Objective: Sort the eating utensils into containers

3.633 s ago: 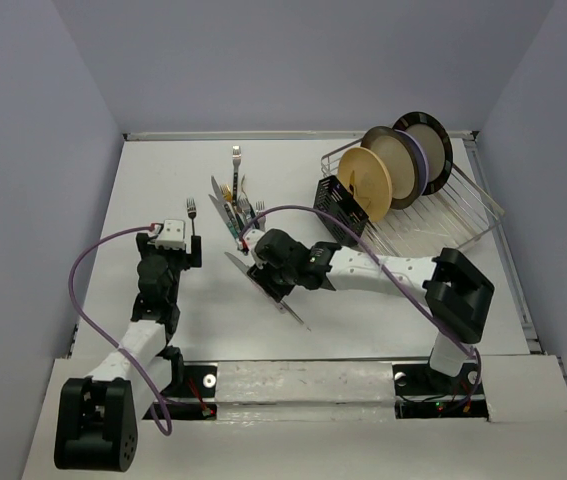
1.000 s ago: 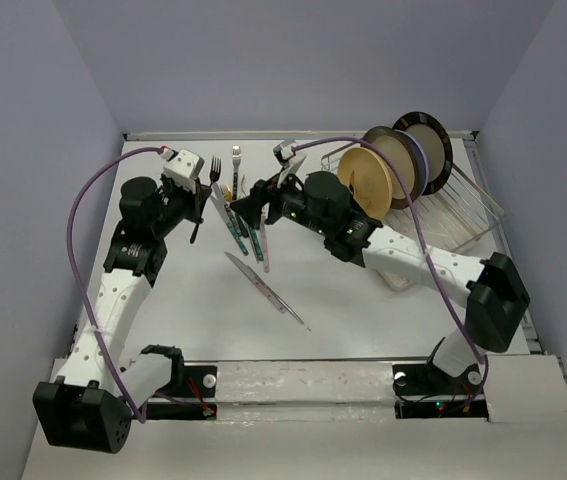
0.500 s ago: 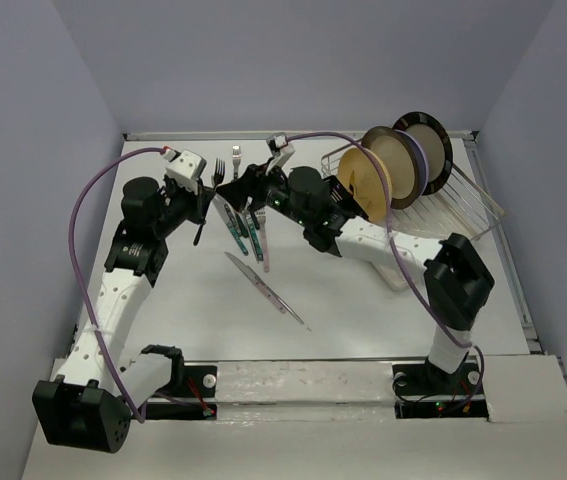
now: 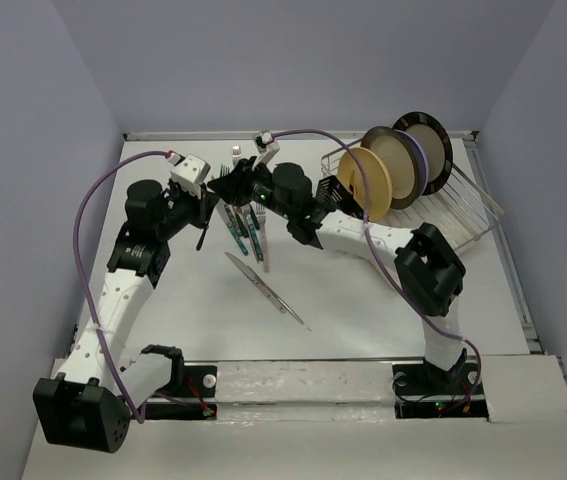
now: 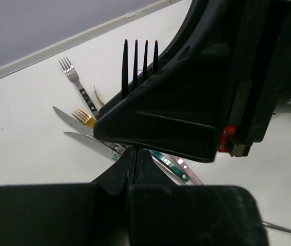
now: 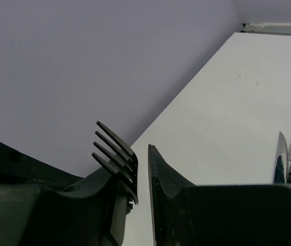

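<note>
L gripper (image 5: pixel 135 156) clamped shut on black fork (image 5: pixel 140 59), tines sticking out past its tips. R gripper (image 6: pixel 142 171) narrowly apart around those tines: fork vs one finger, slim gap to other. Fork held above utensil pile (image 4: pixel 248 235) on table (image 4: pixel 363 310).

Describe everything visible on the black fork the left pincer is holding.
The black fork is slim and matte black all over, likely coated metal, with four straight, pointed tines. The left pincer is shut on its shaft, and the top view shows the dark handle jutting out below the grip. The tines sit between the fingers of the right pincer, close by one finger with a visible gap to the other, so that pincer has not clamped it.
</note>
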You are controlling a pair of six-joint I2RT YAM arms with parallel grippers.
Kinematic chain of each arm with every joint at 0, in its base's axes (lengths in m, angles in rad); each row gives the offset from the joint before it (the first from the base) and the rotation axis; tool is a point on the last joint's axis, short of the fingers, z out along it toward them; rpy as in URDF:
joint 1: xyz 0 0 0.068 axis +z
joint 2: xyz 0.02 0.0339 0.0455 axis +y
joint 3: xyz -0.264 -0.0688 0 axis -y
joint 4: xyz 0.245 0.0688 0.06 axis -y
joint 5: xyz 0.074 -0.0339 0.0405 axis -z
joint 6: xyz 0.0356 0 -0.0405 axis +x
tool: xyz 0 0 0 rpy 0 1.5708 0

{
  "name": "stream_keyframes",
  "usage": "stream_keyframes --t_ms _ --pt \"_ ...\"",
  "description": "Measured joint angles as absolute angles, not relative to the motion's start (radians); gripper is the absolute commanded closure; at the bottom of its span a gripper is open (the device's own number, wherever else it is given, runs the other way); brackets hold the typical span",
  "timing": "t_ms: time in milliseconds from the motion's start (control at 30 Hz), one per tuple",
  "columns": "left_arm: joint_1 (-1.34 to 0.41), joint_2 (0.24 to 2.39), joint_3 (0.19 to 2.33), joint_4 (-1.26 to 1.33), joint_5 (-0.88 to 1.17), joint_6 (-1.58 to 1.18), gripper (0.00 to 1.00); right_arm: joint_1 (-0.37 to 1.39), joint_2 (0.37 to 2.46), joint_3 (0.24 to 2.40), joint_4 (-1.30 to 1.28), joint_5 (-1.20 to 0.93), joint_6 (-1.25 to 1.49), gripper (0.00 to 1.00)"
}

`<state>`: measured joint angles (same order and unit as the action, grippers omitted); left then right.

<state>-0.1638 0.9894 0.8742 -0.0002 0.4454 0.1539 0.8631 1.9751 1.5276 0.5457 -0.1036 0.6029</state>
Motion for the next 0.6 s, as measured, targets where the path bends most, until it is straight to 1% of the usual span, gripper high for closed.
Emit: stream_keyframes --t_ms 33,67,133,167,200,233,267,467,600 --pt "-0.165 0.990 0.872 -0.002 0.446 0.154 1.00 0.863 1.985 1.535 0.546 -0.107 0.603 0.87" --pt "-0.165 0.990 0.870 -0.002 0.447 0.155 1.00 0.863 1.993 1.542 0.546 -0.113 0.606 1.00" --pt "-0.165 0.990 0.866 -0.007 0.446 0.155 1.00 0.863 2.000 1.544 0.550 -0.117 0.608 1.00" --pt "-0.166 0.990 0.864 -0.007 0.445 0.156 0.63 0.863 2.000 1.544 0.548 -0.116 0.606 1.00" --pt "-0.166 0.990 0.864 -0.007 0.444 0.156 0.31 0.863 2.000 1.544 0.548 -0.116 0.603 1.00" --pt "-0.167 0.990 0.864 -0.007 0.443 0.159 0.06 0.862 2.000 1.544 0.549 -0.117 0.595 1.00" --pt "-0.168 0.990 0.864 -0.008 0.439 0.165 0.01 0.861 1.997 1.543 0.546 -0.117 0.575 1.00" --pt "-0.168 0.984 0.845 -0.004 0.382 0.178 0.01 0.824 1.910 1.541 0.407 -0.072 0.382 1.00" --pt "-0.168 0.978 0.810 0.005 0.289 0.192 0.01 0.748 1.788 1.540 0.299 0.031 0.203 1.00"
